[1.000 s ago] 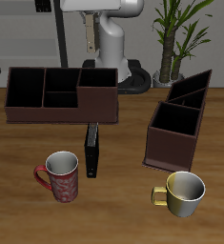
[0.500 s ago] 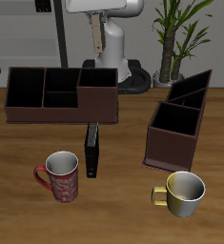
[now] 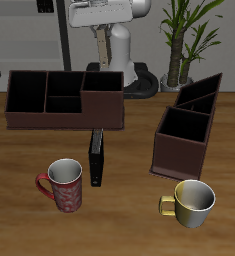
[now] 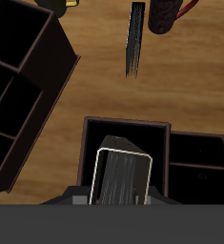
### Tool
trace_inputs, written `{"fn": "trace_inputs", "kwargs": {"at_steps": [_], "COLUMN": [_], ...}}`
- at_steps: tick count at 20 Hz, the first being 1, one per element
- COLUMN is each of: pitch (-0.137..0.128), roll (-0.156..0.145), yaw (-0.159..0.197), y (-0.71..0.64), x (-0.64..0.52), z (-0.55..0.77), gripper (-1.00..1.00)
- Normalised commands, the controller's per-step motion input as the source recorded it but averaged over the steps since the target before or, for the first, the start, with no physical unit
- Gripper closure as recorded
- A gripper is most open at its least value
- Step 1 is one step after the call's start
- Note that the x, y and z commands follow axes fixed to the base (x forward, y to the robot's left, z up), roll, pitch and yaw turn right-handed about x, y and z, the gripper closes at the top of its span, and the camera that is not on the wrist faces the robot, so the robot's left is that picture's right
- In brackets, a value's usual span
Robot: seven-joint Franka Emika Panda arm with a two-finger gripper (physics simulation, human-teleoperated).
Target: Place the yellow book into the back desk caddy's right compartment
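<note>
While the arm hangs high at the back of the table, the gripper (image 3: 101,45) sits above the back desk caddy (image 3: 49,112), over its right compartment (image 3: 104,108). In the wrist view the yellow book (image 4: 122,175) stands close under the camera, a grey slab with a pale rim, poised above that compartment's black floor. It appears to be pinched between the fingers, though the pads themselves are hidden, so I judge the hold from the book's place alone. On the wood in front of the caddy stands the slim black book (image 3: 95,158), apart from it. Nearer the table's front edge stand a red patterned mug (image 3: 64,185) and a yellow mug (image 3: 192,203). The caddy with slanted dividers (image 3: 187,128) sits off to the side.
</note>
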Motion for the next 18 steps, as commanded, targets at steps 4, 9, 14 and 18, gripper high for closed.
{"fn": "trace_inputs", "kwargs": {"at_steps": [4, 9, 14, 18], "pitch": [0.032, 0.037, 0.017, 0.053], "roll": [0.009, 0.006, -0.006, 0.001], "yaw": [-0.005, -0.003, 0.000, -0.024], "y": [0.01, 0.01, -0.02, -0.03], "x": [0.14, 0.10, 0.07, 0.07], "z": [-0.31, -0.34, -0.32, -0.42], "gripper": [1.00, 1.00, 1.00, 1.00]}}
